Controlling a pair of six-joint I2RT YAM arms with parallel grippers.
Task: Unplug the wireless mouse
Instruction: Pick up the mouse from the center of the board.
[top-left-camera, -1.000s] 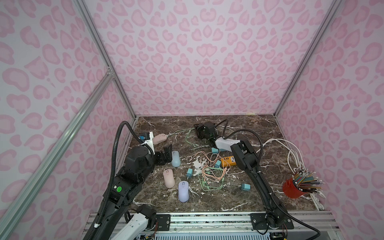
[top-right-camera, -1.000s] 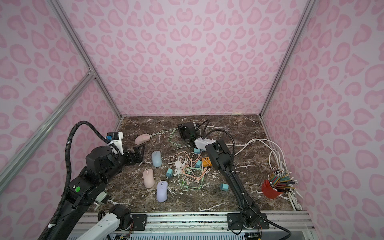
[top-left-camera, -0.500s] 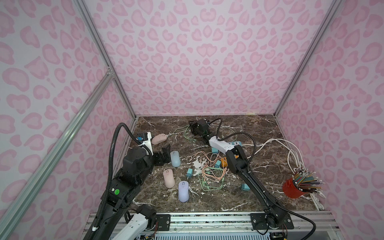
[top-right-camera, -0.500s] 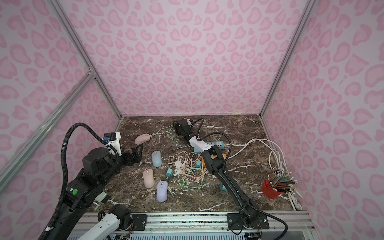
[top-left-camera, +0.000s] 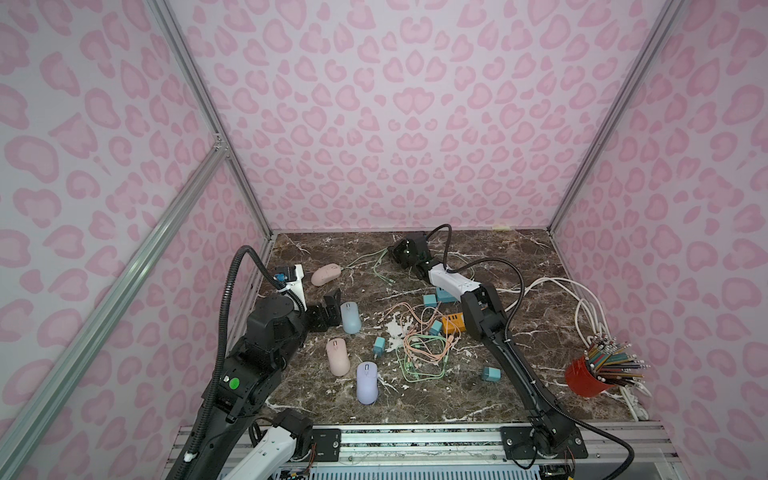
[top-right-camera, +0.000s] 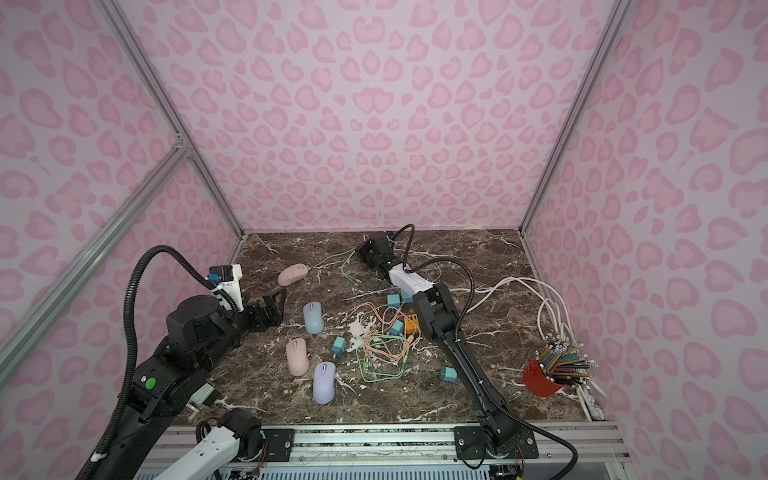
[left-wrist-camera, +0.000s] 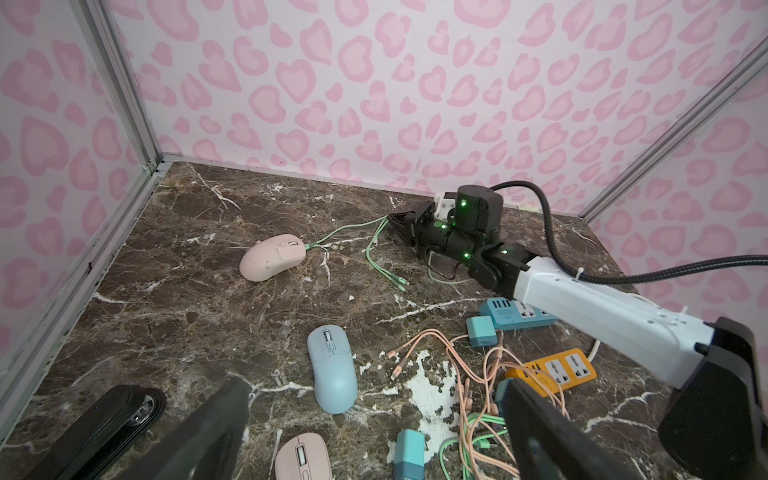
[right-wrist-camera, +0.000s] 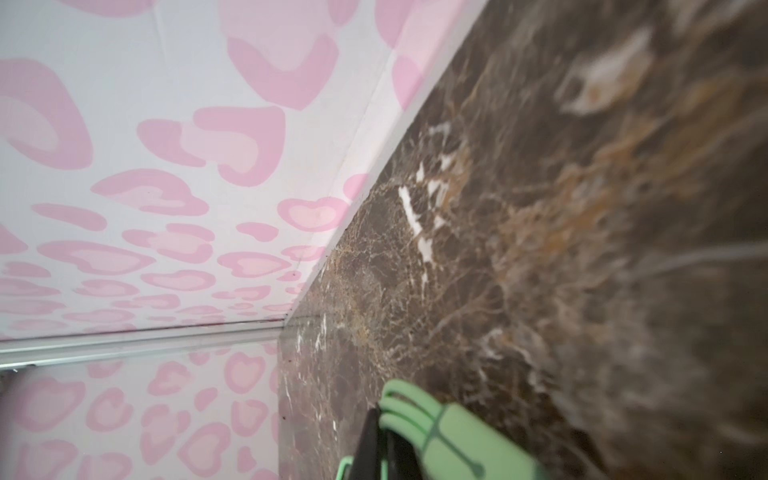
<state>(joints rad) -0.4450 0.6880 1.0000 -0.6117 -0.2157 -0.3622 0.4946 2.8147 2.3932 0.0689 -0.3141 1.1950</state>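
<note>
Two arms reach over the brown marble tabletop (top-left-camera: 519, 266), which is walled in by pink heart-print panels. The right arm (top-left-camera: 482, 320) stretches to the far side, and its end effector (left-wrist-camera: 394, 217) is closed on the green cable (left-wrist-camera: 349, 232). In the right wrist view we see the cable's green splitter block (right-wrist-camera: 457, 432) pressed against a dark finger (right-wrist-camera: 372, 444). The left end effector (top-left-camera: 330, 306) has its jaws wide apart with nothing between them, just beside the blue mouse (top-left-camera: 350, 318). A red cup of pencils (top-left-camera: 586, 376) stands at the right edge, well apart from both arms. The far pink mouse (left-wrist-camera: 274, 255) lies flat on the marble near the far left corner. We see the green cable plugged into its front end and running from there to the right end effector. Nearer us lie a second pink mouse (top-left-camera: 337, 356) and a lilac mouse (top-left-camera: 367, 382), beside a tangle of peach and green cables (top-left-camera: 419, 345).
</note>
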